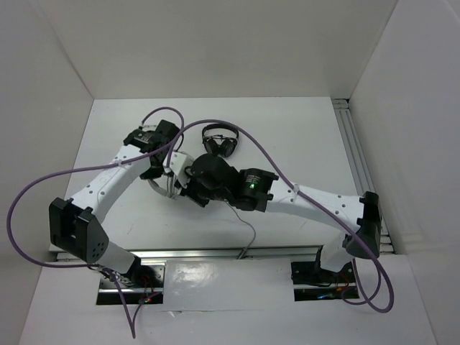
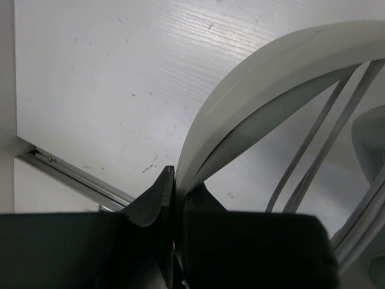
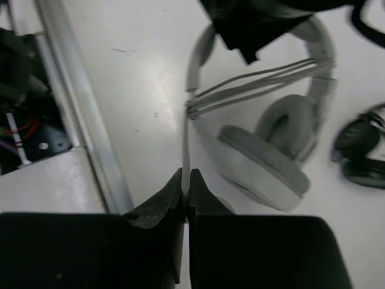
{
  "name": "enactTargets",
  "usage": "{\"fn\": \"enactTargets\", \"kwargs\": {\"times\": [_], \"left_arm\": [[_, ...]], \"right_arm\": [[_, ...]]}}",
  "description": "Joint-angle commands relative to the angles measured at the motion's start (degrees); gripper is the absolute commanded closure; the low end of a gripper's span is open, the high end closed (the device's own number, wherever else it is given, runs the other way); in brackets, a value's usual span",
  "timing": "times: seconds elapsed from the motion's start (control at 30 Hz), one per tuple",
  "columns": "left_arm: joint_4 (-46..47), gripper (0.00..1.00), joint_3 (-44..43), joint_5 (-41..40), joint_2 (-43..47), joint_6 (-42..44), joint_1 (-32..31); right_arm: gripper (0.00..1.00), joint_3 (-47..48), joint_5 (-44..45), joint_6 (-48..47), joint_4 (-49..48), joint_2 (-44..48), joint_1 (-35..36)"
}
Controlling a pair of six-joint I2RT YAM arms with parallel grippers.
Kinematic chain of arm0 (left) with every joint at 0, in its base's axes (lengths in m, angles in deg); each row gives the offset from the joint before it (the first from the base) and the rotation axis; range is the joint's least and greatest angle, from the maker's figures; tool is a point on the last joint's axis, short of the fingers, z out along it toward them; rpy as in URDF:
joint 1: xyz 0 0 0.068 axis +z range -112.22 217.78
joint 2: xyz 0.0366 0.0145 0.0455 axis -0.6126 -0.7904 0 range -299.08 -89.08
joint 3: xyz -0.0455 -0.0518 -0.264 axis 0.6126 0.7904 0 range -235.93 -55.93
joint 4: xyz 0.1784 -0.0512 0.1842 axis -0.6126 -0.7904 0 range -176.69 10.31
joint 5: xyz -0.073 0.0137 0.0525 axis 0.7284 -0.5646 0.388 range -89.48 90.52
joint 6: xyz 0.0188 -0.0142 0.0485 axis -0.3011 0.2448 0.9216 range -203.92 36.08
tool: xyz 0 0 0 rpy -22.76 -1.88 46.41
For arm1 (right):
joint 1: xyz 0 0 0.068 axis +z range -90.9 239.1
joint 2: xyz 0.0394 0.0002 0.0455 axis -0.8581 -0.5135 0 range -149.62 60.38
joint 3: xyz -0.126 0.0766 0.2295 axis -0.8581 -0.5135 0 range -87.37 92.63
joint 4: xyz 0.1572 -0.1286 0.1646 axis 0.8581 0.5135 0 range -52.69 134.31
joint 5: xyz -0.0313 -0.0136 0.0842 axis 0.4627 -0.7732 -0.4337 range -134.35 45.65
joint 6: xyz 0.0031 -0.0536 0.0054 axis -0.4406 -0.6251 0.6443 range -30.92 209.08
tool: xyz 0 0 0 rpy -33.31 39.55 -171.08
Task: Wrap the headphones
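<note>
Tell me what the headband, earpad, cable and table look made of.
Headband: hard plastic, white, smooth matt, with a moulded seam.
Earpad: soft padding under grey skin, probably leatherette; it bulges.
Cable: flexible grey sheath, likely rubber or PVC.
Table: white board with fine grain lines, laminate or painted wood.

The top external camera hangs above and behind the arm bases and looks down over the whole table [image 1: 302,129], far enough off to take in the walls around it. The left wrist camera sits just behind the left gripper [image 2: 174,189] and looks along it, well above the tabletop, with a rail [image 2: 78,174] at the table's edge in its lower left corner. The right wrist camera sits likewise behind the right gripper [image 3: 185,183], a little farther back, facing down and to the left. All three views share the headphones [image 3: 264,156]. The top and right wrist views also share the black headphones [image 1: 219,141].
</note>
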Motion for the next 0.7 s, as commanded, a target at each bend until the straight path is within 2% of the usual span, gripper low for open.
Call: {"fn": "enactTargets", "kwargs": {"times": [0.0, 0.03, 0.1, 0.13, 0.2, 0.23, 0.3, 0.33, 0.37, 0.4, 0.47, 0.53, 0.6, 0.67], "left_arm": [[8.5, 1.00, 0.8, -3.4, 2.7, 1.6, -0.2], [9.2, 1.00, 1.8, -2.6, 3.7, 2.5, -0.7], [11.5, 1.00, 3.5, 0.6, 5.9, 5.6, -1.4], [11.5, 1.00, 3.5, 1.2, 6.5, 6.4, -1.9], [11.5, 1.00, 4.6, 2.2, 8.2, 7.2, -3.6], [11.5, 1.00, 4.6, 2.7, 8.8, 8.1, -5.1], [11.5, 1.00, 5.9, 2.7, 10.7, 8.7, -7.3], [11.5, 1.00, 5.9, 2.2, 11.3, 8.7, -8.2], [10.0, 1.00, 6.6, 1.7, 11.9, 8.7, -10.2], [9.3, 1.00, 6.6, 1.7, 12.5, 8.0, -10.8], [7.7, 1.00, 7.1, 0.5, 14.3, 6.8, -11.9], [6.0, 1.00, 7.1, -0.1, 15.6, 5.9, -11.9], [5.3, 1.00, 6.3, 0.5, 17.3, 5.9, -12.5], [4.5, 1.00, 4.2, 1.1, 17.9, 5.9, -12.5]], "right_arm": [[0.96, 10.1, 17.6, -5.9, 7.5, 4.8, 1.7], [0.96, 13.0, 23.7, -6.5, 7.5, 4.2, 2.4], [0.95, 14.6, 29.8, -7.9, 7.5, 3.6, 3.8], [0.93, 14.1, 37.5, -9.4, 5.4, 3.6, 4.5], [0.93, 12.3, 44.4, -12.3, 2.2, 3.6, 5.8], [0.93, 9.2, 53.2, -15.8, -4.8, 4.3, 5.8], [0.90, 5.9, 58.3, -20.9, -12.6, 6.1, 5.8], [0.87, 1.6, 62.3, -24.6, -24.0, 7.0, 5.8], [0.83, 0.6, 62.3, -28.5, -27.1, 7.8, 5.8], [0.78, 0.5, 62.3, -28.5, -28.1, 8.5, 4.5], [0.77, 4.4, 57.3, -20.2, -20.8, 8.5, 2.3], [0.75, 5.4, 54.8, -16.3, -17.5, 7.4, -0.2], [0.75, 2.6, 53.4, -14.2, -18.8, 7.4, -0.2], [0.70, 0.0, 52.9, -12.8, -19.9, 6.7, -0.7]]}}
